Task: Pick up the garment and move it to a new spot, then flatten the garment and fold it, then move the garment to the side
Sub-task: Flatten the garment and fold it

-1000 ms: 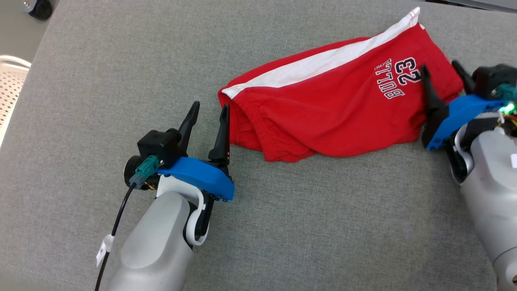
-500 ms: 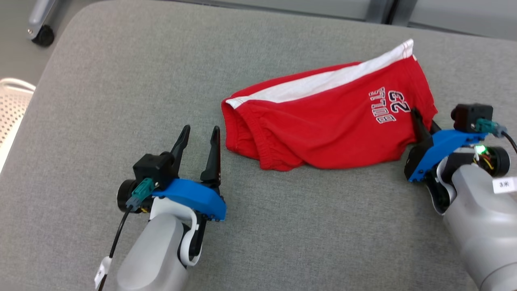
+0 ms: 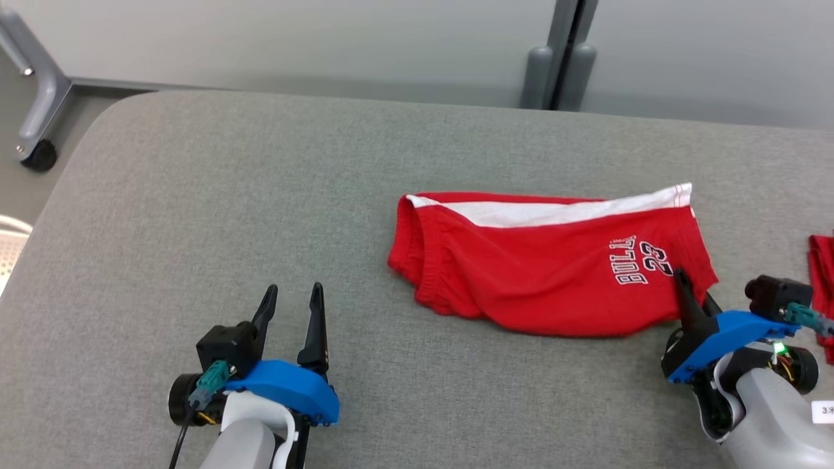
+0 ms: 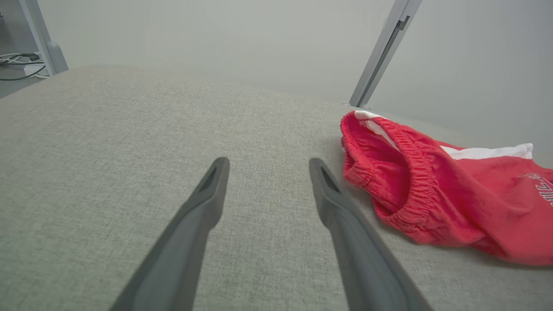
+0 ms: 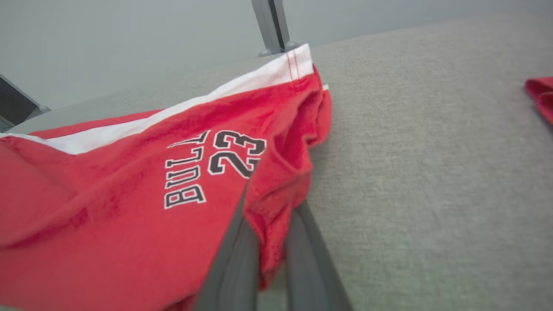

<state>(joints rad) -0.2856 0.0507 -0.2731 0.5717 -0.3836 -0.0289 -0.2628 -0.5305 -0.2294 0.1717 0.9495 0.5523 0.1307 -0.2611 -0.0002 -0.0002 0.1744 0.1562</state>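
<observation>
Right end effector point(image 3: 689, 286) has clamped on the shorts point(image 3: 547, 280) at the leg hem, beside the "23" print; a second ago it straddled that hem, spread. Left end effector point(image 3: 294, 288) is spread wide, empty, now apart from the waistband. Shorts lie rumpled mid-bench point(image 3: 228, 195). Straightening the hem end likely next.

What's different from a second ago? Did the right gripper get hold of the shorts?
Yes. The right gripper has closed on the shorts at the leg end; a second ago its fingers stood open around it. A gap has opened between the waistband and the left gripper, which had been right beside it. The head camera tilted up too. The left gripper stays open and empty.
</observation>
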